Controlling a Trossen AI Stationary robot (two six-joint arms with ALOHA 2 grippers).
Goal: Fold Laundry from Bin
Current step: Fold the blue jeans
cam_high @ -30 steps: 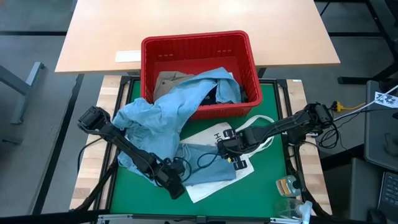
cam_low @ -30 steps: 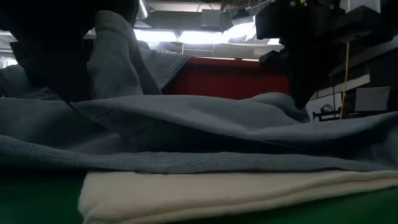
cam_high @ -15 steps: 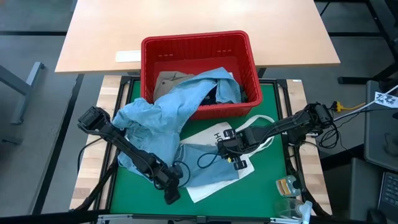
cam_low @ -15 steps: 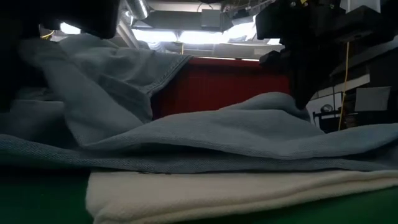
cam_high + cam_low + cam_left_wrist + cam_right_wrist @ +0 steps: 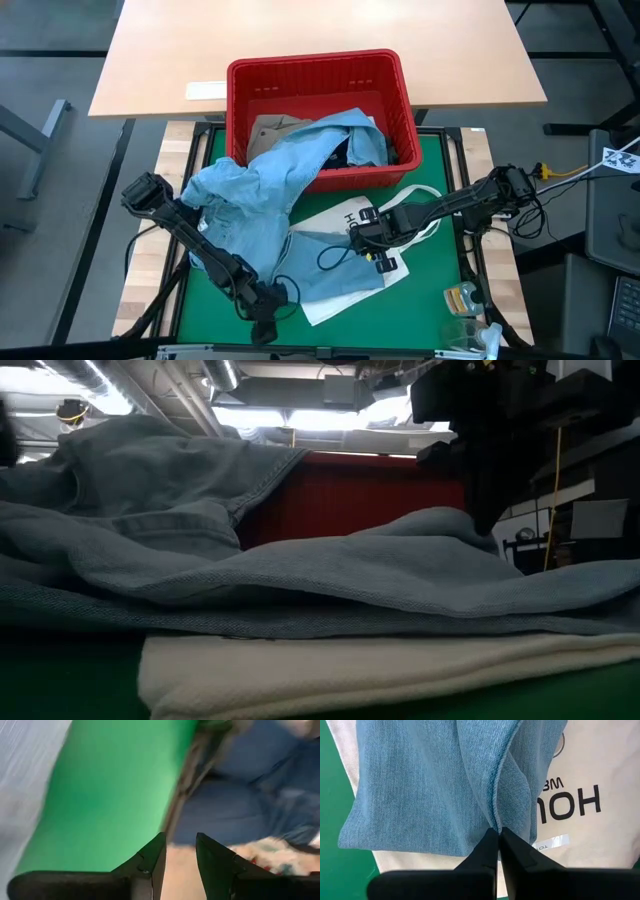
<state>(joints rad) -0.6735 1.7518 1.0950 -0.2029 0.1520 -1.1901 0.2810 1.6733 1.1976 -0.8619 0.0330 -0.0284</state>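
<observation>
The high view looks down at a slant on the whole tabletop [image 5: 440, 170]. The low view sits at surface level, close against the denim garment [image 5: 330, 575], facing the red bin [image 5: 370, 495]. Each wrist view looks closely past its own fingers [image 5: 492, 851]. High and low views share the bin.

The left arm is stretched diagonally toward the near edge, and the left gripper [image 5: 263, 325] is held low with its fingers [image 5: 155, 857] parted and nothing between them. The right arm is reached inward from the right side, and the right gripper [image 5: 362, 238] is pointed downward with its fingers [image 5: 487, 847] pressed together.
</observation>
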